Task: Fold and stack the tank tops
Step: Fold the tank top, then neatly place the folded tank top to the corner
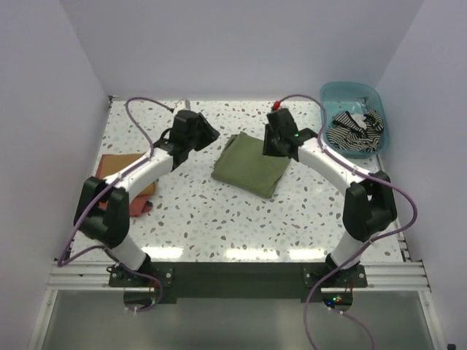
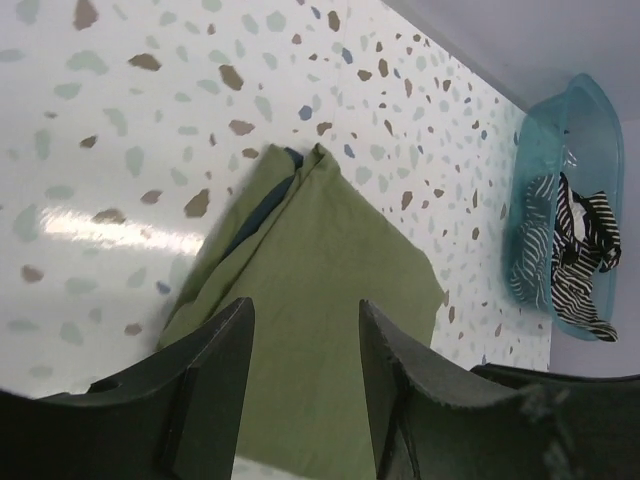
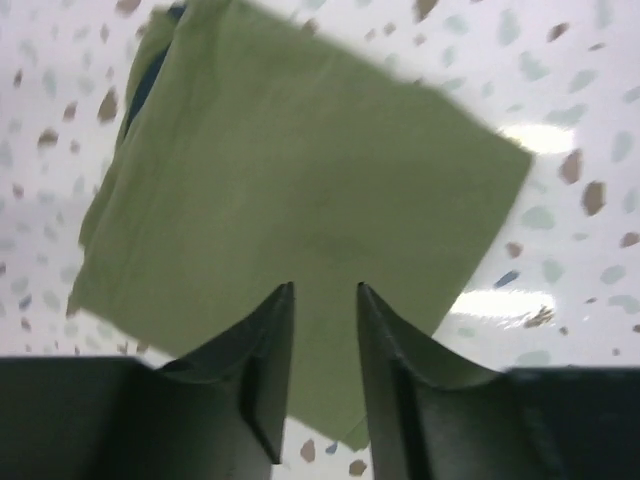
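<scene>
The olive-green tank top (image 1: pixel 249 165) lies folded into a rough square in the middle of the table; it also shows in the left wrist view (image 2: pixel 310 290) and the right wrist view (image 3: pixel 300 200), with navy trim at one folded edge. The striped tank top (image 1: pixel 355 130) lies bunched in the teal bin (image 1: pixel 332 95), also seen in the left wrist view (image 2: pixel 565 265). My left gripper (image 1: pixel 207 133) hovers open and empty at the green top's far left. My right gripper (image 1: pixel 273 142) hovers open and empty over its far right part.
An orange-brown folded cloth (image 1: pixel 120 175) lies at the left edge under the left arm. The teal bin stands at the far right corner. White walls close in the speckled table (image 1: pixel 219 219) on three sides.
</scene>
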Available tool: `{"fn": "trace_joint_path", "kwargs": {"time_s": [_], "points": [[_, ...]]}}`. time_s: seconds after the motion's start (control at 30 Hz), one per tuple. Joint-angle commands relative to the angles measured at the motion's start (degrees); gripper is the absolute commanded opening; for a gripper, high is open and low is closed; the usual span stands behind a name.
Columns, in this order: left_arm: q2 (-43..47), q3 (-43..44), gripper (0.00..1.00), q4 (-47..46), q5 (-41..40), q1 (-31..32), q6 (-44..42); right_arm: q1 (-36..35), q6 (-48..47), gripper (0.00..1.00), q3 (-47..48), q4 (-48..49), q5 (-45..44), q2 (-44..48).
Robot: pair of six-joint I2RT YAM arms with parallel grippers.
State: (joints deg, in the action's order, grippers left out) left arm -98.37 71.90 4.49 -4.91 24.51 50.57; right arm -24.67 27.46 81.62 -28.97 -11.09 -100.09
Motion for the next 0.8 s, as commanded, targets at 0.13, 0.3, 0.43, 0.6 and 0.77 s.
{"fn": "trace_joint_path", "kwargs": {"time_s": [0.13, 0.3, 0.43, 0.6, 0.77], "points": [[16.78, -20.03, 0.51, -1.85, 0.24, -0.08, 9.55, -6.36, -0.13, 0.24, -13.67, 2.51, -2.54, 2.01], [22.25, -31.72, 0.53, -7.29, 5.95, 0.01, 11.57, -9.68, 1.88, 0.16, -21.41, 5.15, -0.77, 1.48], [24.27, -36.82, 0.55, -9.15, 7.8, 0.1, 11.57, -12.86, 5.05, 0.13, -25.63, 6.81, 0.45, 2.09], [24.19, -37.36, 0.6, -7.23, 8.52, -0.43, 7.46, -20.93, 9.79, 0.14, -28.45, 5.26, -2.86, 4.38], [21.47, -31.49, 0.65, -1.77, 8.5, -2.1, 1.56, -19.37, 11.65, 0.17, -33.27, 1.46, -4.64, 7.19]]}}
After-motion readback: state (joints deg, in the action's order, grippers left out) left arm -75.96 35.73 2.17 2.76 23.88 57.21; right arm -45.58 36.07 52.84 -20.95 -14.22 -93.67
